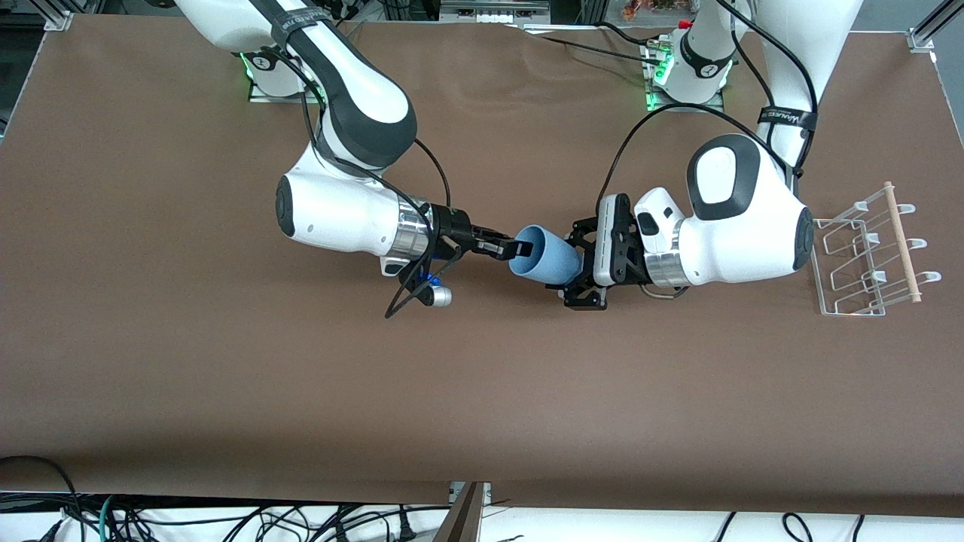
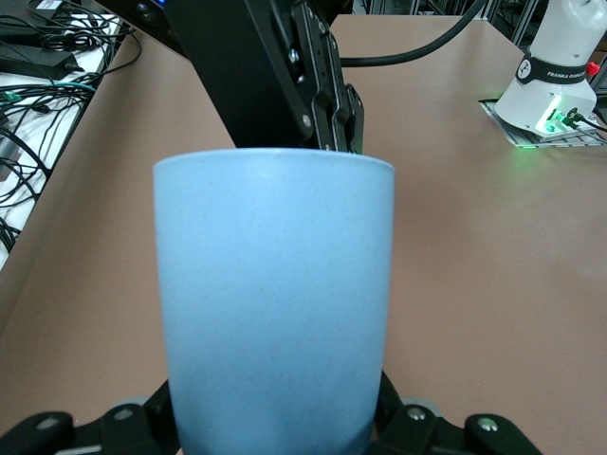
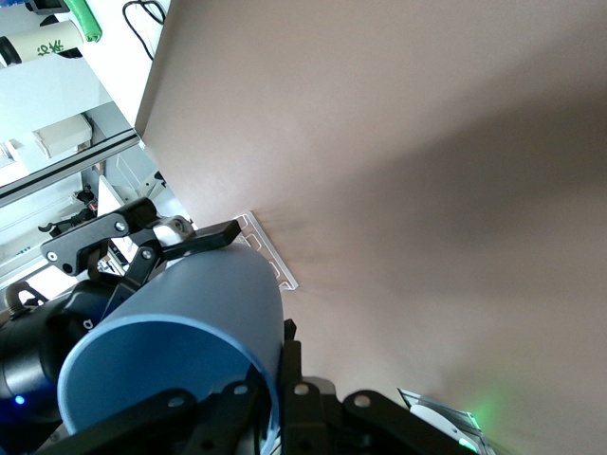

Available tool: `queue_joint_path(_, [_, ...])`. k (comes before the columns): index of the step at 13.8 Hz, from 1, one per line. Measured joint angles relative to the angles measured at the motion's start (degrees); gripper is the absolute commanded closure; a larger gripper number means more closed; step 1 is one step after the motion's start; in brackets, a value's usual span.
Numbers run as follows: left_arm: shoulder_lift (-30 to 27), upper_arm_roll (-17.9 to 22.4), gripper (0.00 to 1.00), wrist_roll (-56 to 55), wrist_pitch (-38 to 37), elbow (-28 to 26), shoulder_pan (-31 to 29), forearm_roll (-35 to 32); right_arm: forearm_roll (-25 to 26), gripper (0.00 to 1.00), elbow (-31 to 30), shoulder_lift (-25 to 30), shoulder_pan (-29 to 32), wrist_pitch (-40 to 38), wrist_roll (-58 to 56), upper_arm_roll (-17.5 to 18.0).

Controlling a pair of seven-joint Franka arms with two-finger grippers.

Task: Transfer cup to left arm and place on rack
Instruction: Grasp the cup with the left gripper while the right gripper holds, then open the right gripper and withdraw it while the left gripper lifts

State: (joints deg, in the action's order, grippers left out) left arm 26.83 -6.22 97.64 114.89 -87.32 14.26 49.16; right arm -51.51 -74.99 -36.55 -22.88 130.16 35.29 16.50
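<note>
Over the middle of the table (image 1: 226,376), the right gripper (image 1: 506,248) pinches the rim of the cup (image 1: 544,260), held sideways in the air, while the left gripper (image 1: 581,263) closes around its base, the rack (image 1: 866,252) standing at the left arm's end.

This is a robotics laboratory. A wide bench covered with brown matte sheet (image 1: 226,361) carries two white robot arm bases with green status lights (image 1: 659,71) at the top of the frame. Silver aluminium profile frames (image 1: 56,15) stand at the upper corners, and loose black cables (image 1: 226,519) lie along the bottom edge.
</note>
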Motion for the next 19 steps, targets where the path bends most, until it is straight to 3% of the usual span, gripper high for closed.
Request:
queue_joint_path(1, [0.0, -0.02, 1.0, 0.04, 0.0, 0.0, 0.01, 0.0, 0.0, 0.06, 0.08, 0.0, 0.0, 0.0, 0.0, -0.01])
queue_joint_path(2, [-0.01, -0.02, 1.0, 0.1, -0.06, 0.0, 0.01, 0.0, 0.0, 0.0, 0.14, 0.0, 0.01, 0.06, 0.0, -0.02])
queue_joint_path(8, [-0.72, 0.03, 1.0, -0.59, -2.11, 0.28, -0.63, 0.04, 0.05, 0.0, 1.67, 0.03, 1.96, -2.78, -0.03, -0.51])
queue_joint_path(11, [-2.39, 0.52, 1.0, -4.89, -7.64, 0.42, -1.87, -2.98, 4.7, 0.0, 3.64, 0.42, 5.48, -8.53, -0.08, -0.72])
queue_joint_path(15, [-3.85, 1.04, 1.0, -11.75, -14.84, 0.44, -2.72, -13.68, 17.74, 0.0, 4.35, 2.26, 11.52, -20.87, -0.18, -0.89])
queue_joint_path(19, [-4.83, 1.07, 1.0, -19.25, -24.68, 1.91, -3.67, -35.46, 25.28, 0.0, 4.41, 4.9, 15.32, -31.43, -3.31, -4.05])
